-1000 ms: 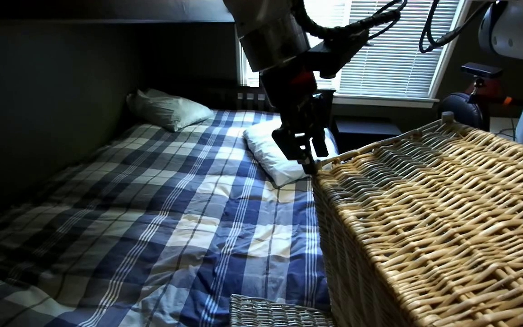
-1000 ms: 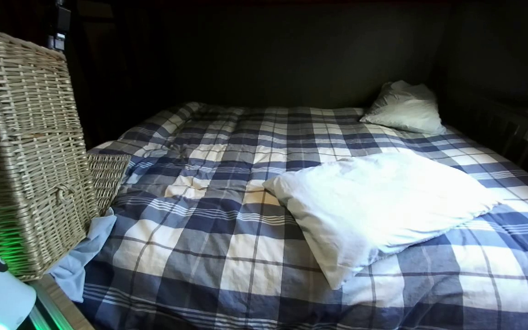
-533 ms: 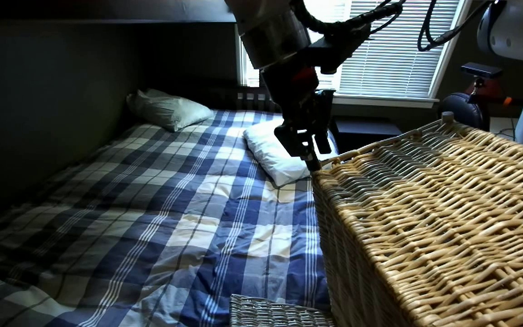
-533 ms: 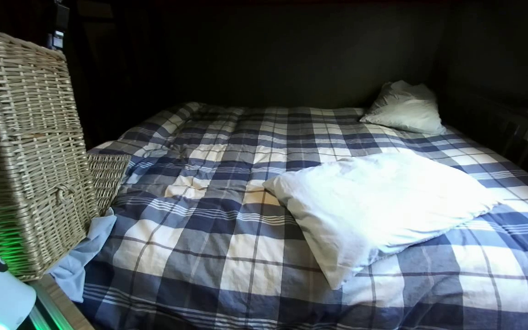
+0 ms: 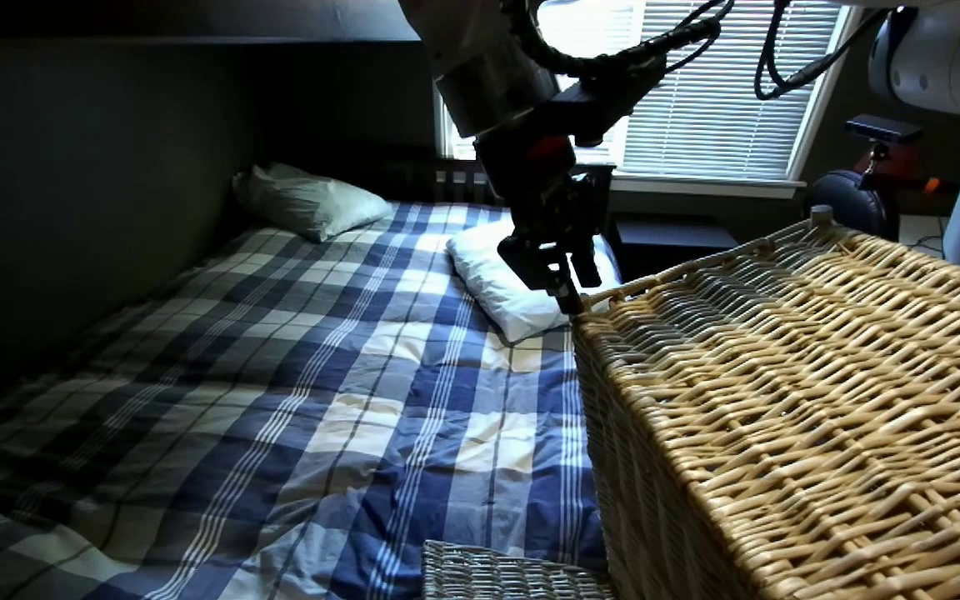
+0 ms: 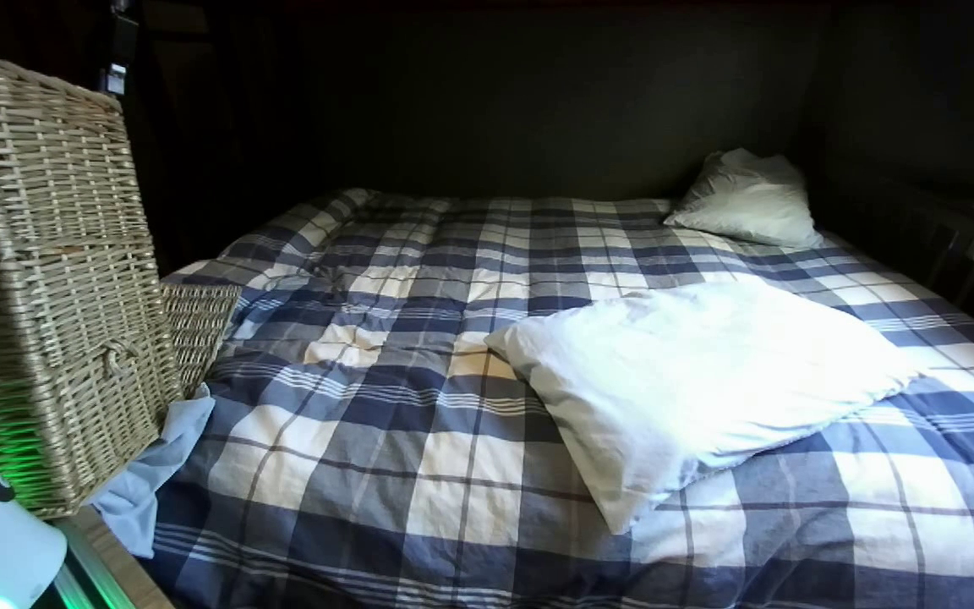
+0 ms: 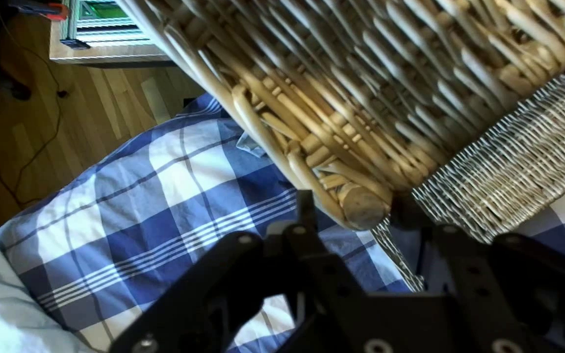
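A large wicker basket (image 5: 797, 400) fills the right of an exterior view and stands at the left edge of an exterior view (image 6: 81, 245). My gripper (image 7: 358, 208) points down at its top corner, fingers parted. In the wrist view the round end of the corner post (image 7: 364, 207) lies between the fingertips. Plaid cloth shows between the left finger (image 7: 306, 211) and the post, while the right one is dark and close against the wicker. Whether it touches is unclear. In an exterior view the gripper (image 5: 577, 293) has one fingertip at the basket's corner.
A smaller wicker piece (image 5: 513, 575) lies beside the basket on the plaid bed (image 6: 419, 423). A white pillow (image 6: 707, 372) and a greyish pillow (image 6: 749, 199) rest on the bed. A rope loop (image 6: 119, 355) hangs on the basket's side. Pale cloth (image 6: 157, 465) pokes out beneath it.
The gripper and arm shifted slightly right and up, then back left and a little down, in an exterior view. The basket and the bedding have not moved.
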Controlling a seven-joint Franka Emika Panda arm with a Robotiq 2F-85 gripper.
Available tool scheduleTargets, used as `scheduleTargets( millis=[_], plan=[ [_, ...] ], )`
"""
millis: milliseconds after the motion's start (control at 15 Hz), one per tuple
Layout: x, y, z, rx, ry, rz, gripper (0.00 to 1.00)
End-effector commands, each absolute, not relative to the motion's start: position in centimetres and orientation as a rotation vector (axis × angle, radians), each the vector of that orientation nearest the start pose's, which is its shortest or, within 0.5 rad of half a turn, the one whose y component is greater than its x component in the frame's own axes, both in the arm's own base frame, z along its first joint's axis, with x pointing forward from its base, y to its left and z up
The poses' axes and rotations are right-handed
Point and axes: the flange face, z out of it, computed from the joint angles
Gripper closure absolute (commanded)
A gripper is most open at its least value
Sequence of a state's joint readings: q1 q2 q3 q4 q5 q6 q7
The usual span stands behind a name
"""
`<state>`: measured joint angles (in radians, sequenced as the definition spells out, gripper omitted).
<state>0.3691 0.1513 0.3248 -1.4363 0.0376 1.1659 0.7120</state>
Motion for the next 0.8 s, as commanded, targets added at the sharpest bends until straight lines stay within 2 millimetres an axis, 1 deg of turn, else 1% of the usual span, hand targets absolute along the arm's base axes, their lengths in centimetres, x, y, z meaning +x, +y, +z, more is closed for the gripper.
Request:
scheduleTargets(
  millis=[0, 67, 133, 200, 267, 333, 467, 533, 667, 733],
  plan=[
    [42.8, 35.3, 58.0, -3.294, -0.014, 0.617, 0.71],
    [42.8, 35.3, 57.9, -3.294, -0.015, 0.620, 0.84],
    [42.8, 35.4, 57.8, -3.294, -0.015, 0.626, 0.85],
    [42.7, 35.5, 57.8, -3.293, -0.020, 0.629, 0.94],
    [42.7, 35.5, 57.8, -3.292, -0.024, 0.629, 1.00],
    [42.8, 35.4, 57.9, -3.291, -0.025, 0.627, 0.96],
    [43.2, 34.7, 58.4, -3.289, -0.026, 0.601, 0.95],
    [43.7, 33.9, 59.1, -3.271, -0.041, 0.583, 0.95],
    [44.9, 31.5, 60.8, -3.243, -0.043, 0.517, 0.95],
    [45.6, 29.8, 61.6, -3.244, -0.035, 0.481, 0.95]
  ],
)
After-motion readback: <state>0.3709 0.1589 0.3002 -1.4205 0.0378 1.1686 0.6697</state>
